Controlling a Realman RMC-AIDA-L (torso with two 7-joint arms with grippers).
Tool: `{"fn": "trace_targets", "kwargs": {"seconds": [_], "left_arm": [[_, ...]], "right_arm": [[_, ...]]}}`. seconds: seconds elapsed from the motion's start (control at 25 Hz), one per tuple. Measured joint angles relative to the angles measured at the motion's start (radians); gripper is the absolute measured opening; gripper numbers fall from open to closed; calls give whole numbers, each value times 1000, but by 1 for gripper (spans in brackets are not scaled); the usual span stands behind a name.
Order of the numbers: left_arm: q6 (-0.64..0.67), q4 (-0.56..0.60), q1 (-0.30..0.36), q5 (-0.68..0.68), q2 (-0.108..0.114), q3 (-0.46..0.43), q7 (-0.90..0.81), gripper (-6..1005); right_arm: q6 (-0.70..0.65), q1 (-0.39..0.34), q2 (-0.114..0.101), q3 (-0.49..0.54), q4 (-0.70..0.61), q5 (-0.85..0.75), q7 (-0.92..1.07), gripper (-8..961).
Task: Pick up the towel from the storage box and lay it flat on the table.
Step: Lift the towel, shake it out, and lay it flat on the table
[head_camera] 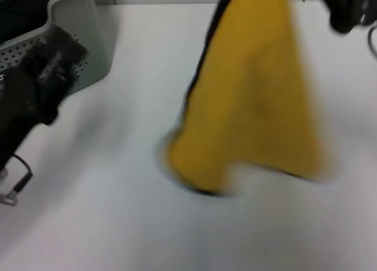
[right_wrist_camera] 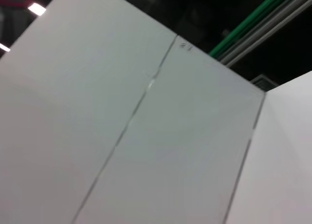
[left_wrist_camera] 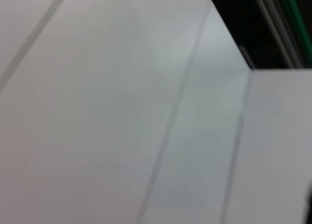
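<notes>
Towel (head_camera: 253,100) hangs at centre of head view, top edge out of frame at 12 o'clock, lower edge at or just above tabletop (head_camera: 106,212); contact can't tell. Storage box (head_camera: 82,35) at 10 o'clock, apart from towel. Soft, light, limp cloth: will drape and fold; best held by two adjacent corners along the black edging. Left gripper (head_camera: 44,85) at 9 o'clock, right gripper (head_camera: 347,15) out of frame; jaws: can't tell. No readable writing.
</notes>
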Motion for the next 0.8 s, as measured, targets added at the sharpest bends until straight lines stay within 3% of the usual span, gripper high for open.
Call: {"fn": "trace_targets", "kwargs": {"seconds": [0.36, 0.8], "left_arm": [[4, -6, -74, 78, -5, 109, 84, 564], [36, -7, -247, 49, -9, 128, 128, 580]], "right_arm": [[2, 38, -7, 108, -43, -77, 84, 10], [23, 76, 0, 106, -32, -150, 111, 11]]}}
